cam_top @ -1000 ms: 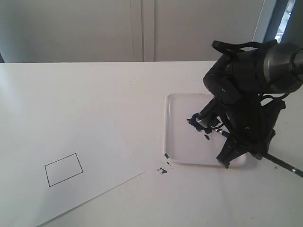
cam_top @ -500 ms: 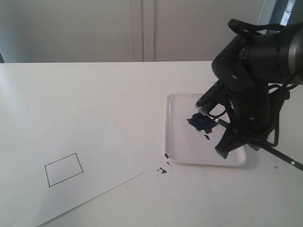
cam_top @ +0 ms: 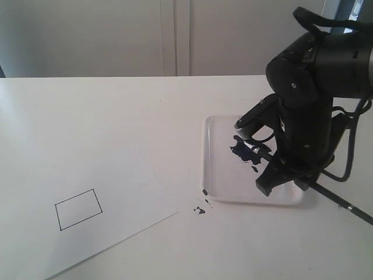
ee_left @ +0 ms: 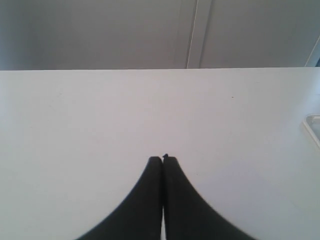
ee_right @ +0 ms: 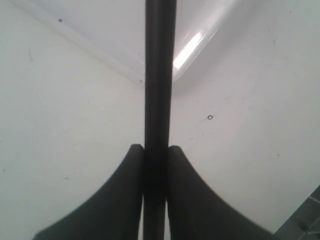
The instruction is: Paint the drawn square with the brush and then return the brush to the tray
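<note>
The drawn square (cam_top: 78, 209) is a thin black outline with a white interior, low on the left of the paper. The clear tray (cam_top: 224, 178) lies to the right with a dark blue-black paint blob (cam_top: 245, 150). Above the tray, my right gripper (cam_top: 289, 175) (ee_right: 156, 147) is shut on the black handle of the brush (cam_top: 338, 203) (ee_right: 160, 75). The bristle end sits at the blob, and the handle points toward the lower right. My left gripper (ee_left: 163, 159) is shut with nothing in it, over bare white table; the exterior view does not show it.
The white paper sheet (cam_top: 116, 175) lies at an angle on the white table. Small dark paint splashes (cam_top: 200, 210) dot the table between the paper's corner and the tray. A pale wall runs behind the table's far edge.
The right arm has moved slightly up and to the left over the tray while keeping its hold on the brush. The bristle end has stayed at the paint blob. The square looks the same.
</note>
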`<state>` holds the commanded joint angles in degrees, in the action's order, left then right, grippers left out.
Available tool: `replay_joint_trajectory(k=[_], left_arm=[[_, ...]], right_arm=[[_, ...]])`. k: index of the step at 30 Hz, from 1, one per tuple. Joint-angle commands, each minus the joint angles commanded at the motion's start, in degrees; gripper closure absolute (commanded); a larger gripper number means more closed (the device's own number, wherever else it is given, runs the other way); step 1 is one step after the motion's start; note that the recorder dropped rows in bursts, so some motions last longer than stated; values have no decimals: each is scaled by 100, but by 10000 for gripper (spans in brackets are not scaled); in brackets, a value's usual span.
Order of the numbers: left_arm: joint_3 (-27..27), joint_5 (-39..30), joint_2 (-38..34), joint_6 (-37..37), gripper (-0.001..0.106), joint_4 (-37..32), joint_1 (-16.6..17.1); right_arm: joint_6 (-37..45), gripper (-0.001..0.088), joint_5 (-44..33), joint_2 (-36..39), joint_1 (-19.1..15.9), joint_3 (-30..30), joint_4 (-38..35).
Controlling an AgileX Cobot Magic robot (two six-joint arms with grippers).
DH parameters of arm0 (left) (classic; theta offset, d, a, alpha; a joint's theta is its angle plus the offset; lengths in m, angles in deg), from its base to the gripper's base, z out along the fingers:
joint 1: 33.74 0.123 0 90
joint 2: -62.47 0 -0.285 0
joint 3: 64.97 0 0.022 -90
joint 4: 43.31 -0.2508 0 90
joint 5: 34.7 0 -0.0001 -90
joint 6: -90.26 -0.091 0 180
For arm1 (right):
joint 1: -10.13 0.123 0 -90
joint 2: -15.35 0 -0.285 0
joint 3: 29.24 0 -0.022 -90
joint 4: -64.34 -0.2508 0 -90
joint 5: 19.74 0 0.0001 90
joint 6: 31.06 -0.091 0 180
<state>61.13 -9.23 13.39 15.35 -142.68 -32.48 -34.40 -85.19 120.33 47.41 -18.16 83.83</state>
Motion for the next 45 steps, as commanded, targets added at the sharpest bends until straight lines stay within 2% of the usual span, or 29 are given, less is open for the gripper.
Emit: replay_joint_trajectory(k=[4, 9, 18, 21, 25, 33, 37, 41, 45], left_arm=[[0, 56, 0, 0, 1053, -11, 0], [0, 55, 0, 0, 1053, -34, 0], [0, 68, 0, 0, 1053, -57, 0], [0, 68, 0, 0, 1053, -57, 0], [0, 49, 0, -20, 1053, -57, 0], [0, -87, 0, -20, 1053, -57, 0], [0, -35, 0, -20, 1053, -24, 0], [10, -92, -25, -20, 1053, -57, 0], [10, -152, -178, 10, 1053, -57, 0]], right_arm=[[18, 868, -83, 252, 0, 29, -66], [-304, 868, 95, 438, 0, 34, 413], [-244, 868, -99, 716, 0, 34, 409], [-382, 868, -54, 791, 0, 34, 612], [-718, 868, 3, 779, 0, 23, 911], [-722, 868, 190, 426, 0, 23, 856], [-486, 868, 335, 183, 0, 23, 471], [189, 868, 508, -32, 10, 23, -498], [581, 868, 598, -163, 246, 23, -758]])
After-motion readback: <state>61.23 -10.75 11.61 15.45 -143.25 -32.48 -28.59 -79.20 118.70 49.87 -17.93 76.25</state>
